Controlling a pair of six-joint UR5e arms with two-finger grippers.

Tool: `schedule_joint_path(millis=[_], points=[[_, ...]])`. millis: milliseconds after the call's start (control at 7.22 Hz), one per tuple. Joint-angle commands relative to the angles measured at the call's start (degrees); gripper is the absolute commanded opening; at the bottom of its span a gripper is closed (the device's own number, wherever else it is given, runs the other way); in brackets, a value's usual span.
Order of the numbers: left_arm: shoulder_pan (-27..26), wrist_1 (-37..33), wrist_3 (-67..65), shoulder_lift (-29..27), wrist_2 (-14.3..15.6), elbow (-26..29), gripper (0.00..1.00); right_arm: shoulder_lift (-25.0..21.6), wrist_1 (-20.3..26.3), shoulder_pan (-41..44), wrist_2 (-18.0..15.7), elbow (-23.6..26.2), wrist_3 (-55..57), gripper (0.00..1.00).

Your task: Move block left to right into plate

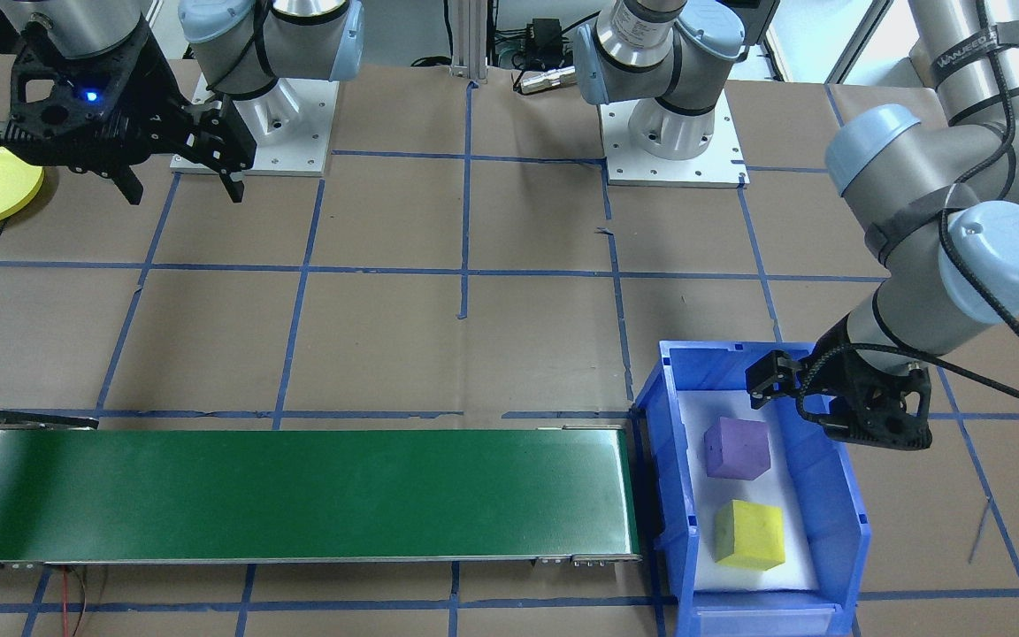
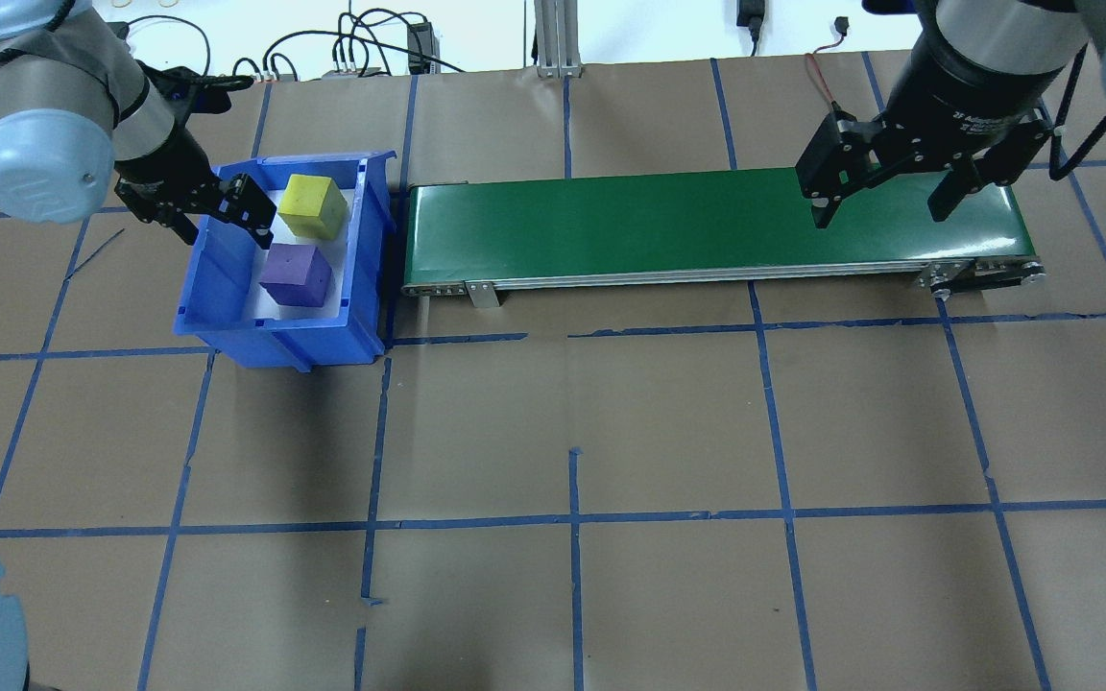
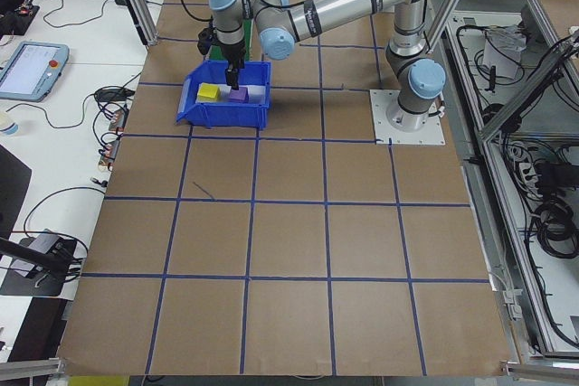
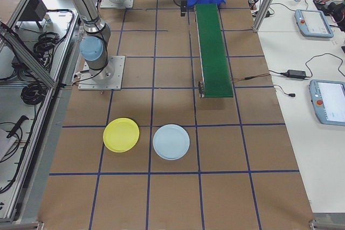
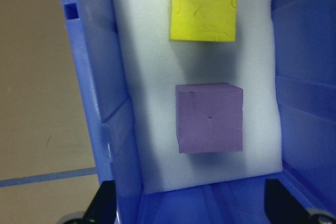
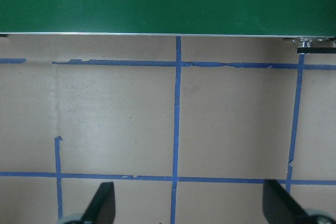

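Inside the blue bin [image 2: 227, 317], the purple block [image 2: 295, 274] sits square below the wide-spread left gripper [image 2: 217, 206].

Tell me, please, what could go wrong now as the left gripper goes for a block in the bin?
1. The purple block and the yellow block sit close together in the blue bin; the open left gripper may nudge the wrong one.
2. It hangs near the bin's wall, so a finger might catch the wall.

two blocks [image 2: 296, 274] in bin [image 2: 217, 307], left of conveyor [image 2: 707, 226]
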Motion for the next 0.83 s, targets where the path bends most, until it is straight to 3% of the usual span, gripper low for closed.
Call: schedule_joint_path(millis=[0,693], points=[[-1.6,0.4,-0.2,-0.9,-0.2,-1.1,1.0,0.0,-0.1,0.0,-0.1,0.1,0.0,1.0],[-1.9,5.8,0.1,-7.2,-0.6,-1.2,1.0,0.0,-0.2,0.0,0.1,0.1,0.0,1.0]])
